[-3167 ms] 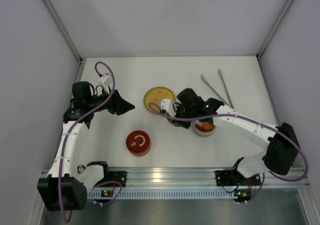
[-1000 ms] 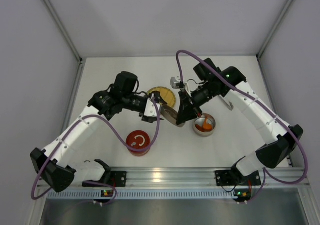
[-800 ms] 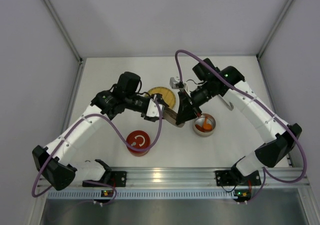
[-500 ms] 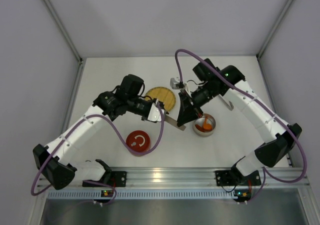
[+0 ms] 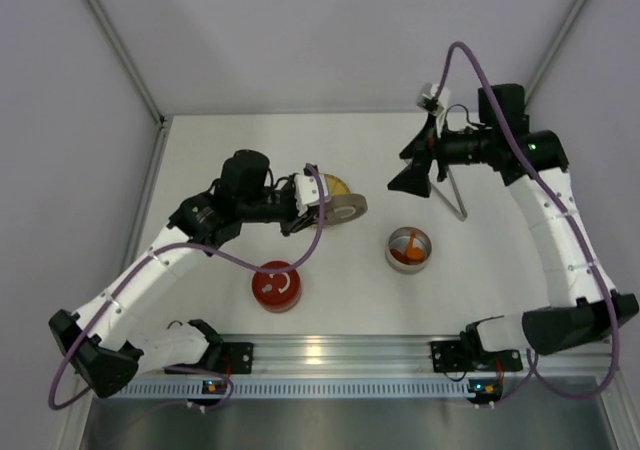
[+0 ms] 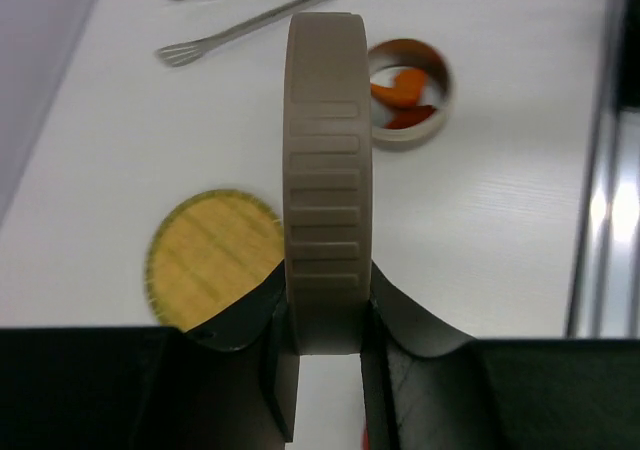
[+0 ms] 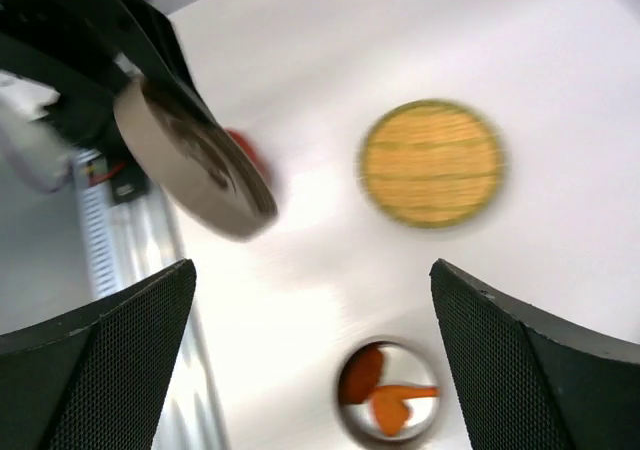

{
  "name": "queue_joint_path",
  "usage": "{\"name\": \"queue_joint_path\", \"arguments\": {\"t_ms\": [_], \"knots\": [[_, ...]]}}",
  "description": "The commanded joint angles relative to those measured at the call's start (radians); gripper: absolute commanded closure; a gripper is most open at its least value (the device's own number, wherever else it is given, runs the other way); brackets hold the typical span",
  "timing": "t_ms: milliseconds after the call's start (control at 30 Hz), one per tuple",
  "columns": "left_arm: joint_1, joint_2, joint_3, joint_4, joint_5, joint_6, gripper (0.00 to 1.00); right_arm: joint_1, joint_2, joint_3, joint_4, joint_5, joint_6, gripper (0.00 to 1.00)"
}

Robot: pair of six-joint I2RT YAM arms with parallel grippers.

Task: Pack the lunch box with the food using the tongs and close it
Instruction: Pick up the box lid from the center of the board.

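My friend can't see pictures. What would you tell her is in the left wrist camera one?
The left hand pinches a round beige piece upright on its edge, right in the middle. Behind it on the white table are a small tin with orange food, silver tongs at the top, and a yellow plate at lower left.

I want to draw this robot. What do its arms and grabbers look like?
The left arm and right arm are white tubes with chunky black joints. A purple cable loops along each. The left gripper and right gripper have two black fingers each; the right's look meshy. A tiny red light glows on the right gripper.
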Motion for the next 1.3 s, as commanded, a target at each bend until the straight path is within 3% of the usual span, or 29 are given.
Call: {"name": "queue_joint_path", "arguments": {"t_ms": [0, 67, 167, 333, 500, 633, 700, 800, 967, 1267], "knots": [[0.103, -0.043, 0.101, 0.191, -0.271, -0.185, 1.00, -0.037, -0.213, -0.061, 0.364, 0.175, 0.084, 0.01], [0.101, -0.026, 0.147, 0.146, -0.326, -0.049, 1.00, -0.037, -0.262, -0.121, 0.437, 0.241, 0.098, 0.00], [0.101, -0.007, 0.186, 0.135, -0.370, -0.030, 1.00, -0.036, -0.247, -0.118, 0.429, 0.246, 0.118, 0.01], [0.101, 0.000, 0.186, 0.165, -0.299, -0.145, 1.00, -0.027, -0.261, -0.213, 0.607, 0.034, 0.173, 0.01], [0.124, 0.011, 0.161, 0.190, -0.193, -0.311, 1.00, 0.045, -0.243, -0.250, 0.686, 0.041, 0.167, 0.01], [0.128, 0.029, 0.160, 0.221, -0.159, -0.389, 1.00, 0.111, -0.221, -0.218, 0.641, 0.167, 0.051, 0.02], [0.130, 0.037, 0.167, 0.219, -0.158, -0.420, 1.00, 0.209, -0.224, -0.193, 0.538, 0.249, -0.120, 0.03], [0.130, 0.049, 0.161, 0.245, -0.164, -0.458, 1.00, 0.306, -0.248, -0.179, 0.495, 0.375, -0.227, 0.03], [0.130, 0.059, 0.151, 0.280, -0.150, -0.496, 1.00, 0.425, -0.269, -0.225, 0.537, 0.462, -0.271, 0.03], [0.130, 0.055, 0.167, 0.285, -0.118, -0.512, 1.00, 0.467, -0.206, -0.225, 0.578, 0.531, -0.226, 0.03]]}}
